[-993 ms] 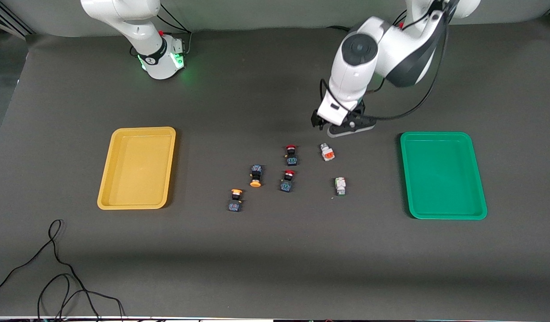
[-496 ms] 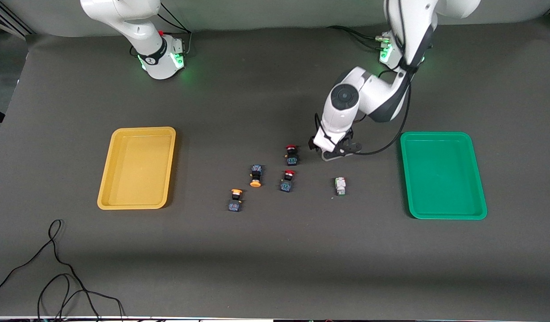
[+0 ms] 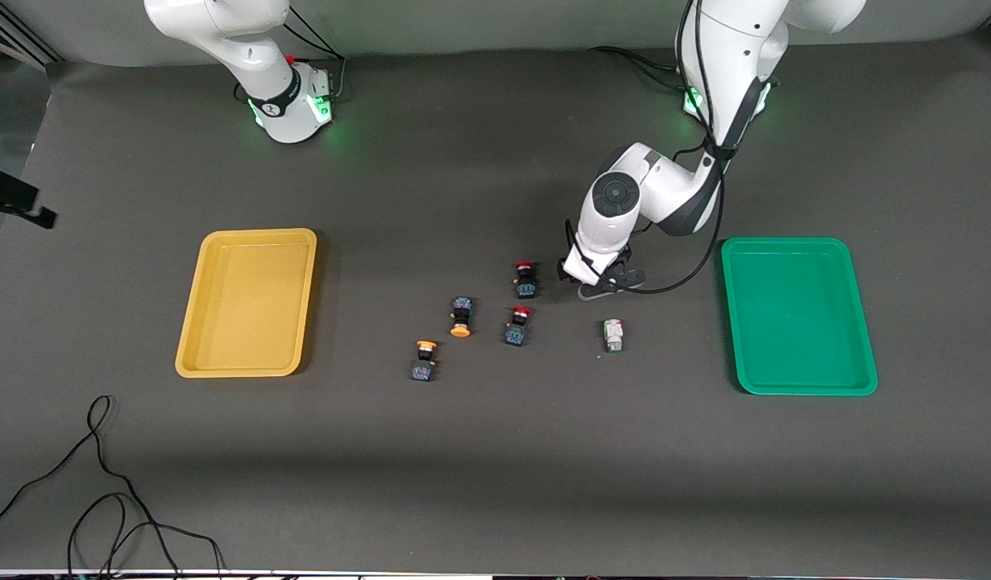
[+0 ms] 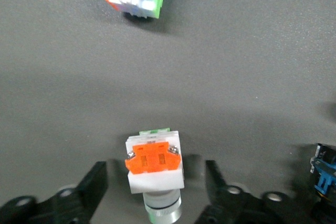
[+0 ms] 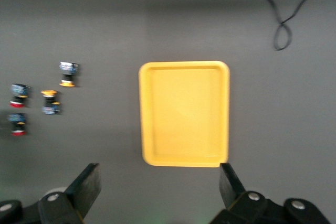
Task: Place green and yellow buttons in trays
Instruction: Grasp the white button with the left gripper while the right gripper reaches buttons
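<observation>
We judge the task barely begun: both the shallow yellow plastic tray (image 3: 246, 303) and green plastic tray (image 3: 798, 316) lie empty, six buttons sit on the dark counter (image 3: 495, 451), the left gripper (image 4: 156, 184) jaws spread around the white orange-accented button (image 4: 154, 163), and the waiting right gripper (image 5: 157, 184) hangs spread above the yellow tray.

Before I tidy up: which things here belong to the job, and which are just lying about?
Job: orange-capped buttons; white buttons; yellow tray; green tray.
Lying about: red-capped buttons; loose cable.
</observation>
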Robot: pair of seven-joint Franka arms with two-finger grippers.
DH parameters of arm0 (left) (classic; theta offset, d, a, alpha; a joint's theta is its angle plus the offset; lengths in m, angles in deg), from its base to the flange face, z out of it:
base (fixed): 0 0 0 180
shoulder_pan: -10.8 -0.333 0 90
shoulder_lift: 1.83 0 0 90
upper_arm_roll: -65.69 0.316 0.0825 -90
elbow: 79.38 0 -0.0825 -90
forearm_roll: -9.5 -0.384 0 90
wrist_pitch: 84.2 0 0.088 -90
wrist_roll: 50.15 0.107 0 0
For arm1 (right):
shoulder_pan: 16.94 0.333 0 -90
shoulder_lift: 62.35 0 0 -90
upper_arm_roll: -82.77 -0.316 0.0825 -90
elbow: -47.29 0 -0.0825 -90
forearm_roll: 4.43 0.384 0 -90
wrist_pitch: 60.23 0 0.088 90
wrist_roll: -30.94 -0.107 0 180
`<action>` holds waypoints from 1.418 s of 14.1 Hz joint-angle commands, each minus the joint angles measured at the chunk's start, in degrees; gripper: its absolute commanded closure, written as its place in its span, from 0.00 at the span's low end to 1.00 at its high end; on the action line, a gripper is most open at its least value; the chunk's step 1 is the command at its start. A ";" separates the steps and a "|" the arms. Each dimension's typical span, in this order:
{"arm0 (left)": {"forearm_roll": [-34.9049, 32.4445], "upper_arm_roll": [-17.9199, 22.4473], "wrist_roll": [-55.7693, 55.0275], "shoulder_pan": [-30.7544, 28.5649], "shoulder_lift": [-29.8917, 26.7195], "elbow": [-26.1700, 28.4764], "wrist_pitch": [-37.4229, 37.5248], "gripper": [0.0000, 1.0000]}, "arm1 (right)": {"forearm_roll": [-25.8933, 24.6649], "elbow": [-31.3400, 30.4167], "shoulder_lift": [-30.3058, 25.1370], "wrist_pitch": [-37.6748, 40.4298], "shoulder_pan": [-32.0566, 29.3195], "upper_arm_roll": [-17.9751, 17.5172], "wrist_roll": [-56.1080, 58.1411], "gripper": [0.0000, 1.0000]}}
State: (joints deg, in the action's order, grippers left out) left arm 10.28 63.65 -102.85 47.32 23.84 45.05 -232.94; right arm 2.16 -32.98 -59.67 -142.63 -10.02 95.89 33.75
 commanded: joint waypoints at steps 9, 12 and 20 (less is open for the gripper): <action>-0.60 0.81 0.13 -4.17 -7.19 -4.36 10.72 0.80 | 2.38 0.82 16.38 -17.59 17.23 0.33 -23.19 0.00; 0.54 0.72 5.66 -7.77 -12.82 -8.40 19.86 0.80 | 2.55 0.90 22.80 -24.27 21.01 0.33 -27.41 0.00; 4.77 1.16 41.86 -30.61 -25.57 -8.42 41.60 0.83 | 6.07 1.61 35.37 -34.83 25.50 -0.46 -34.10 0.00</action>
State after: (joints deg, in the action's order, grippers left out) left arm 14.56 65.43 -68.52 22.29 0.38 34.77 -193.10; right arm 6.71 -33.32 -26.94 -176.37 14.51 94.99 1.47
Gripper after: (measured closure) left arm 0.595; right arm 0.000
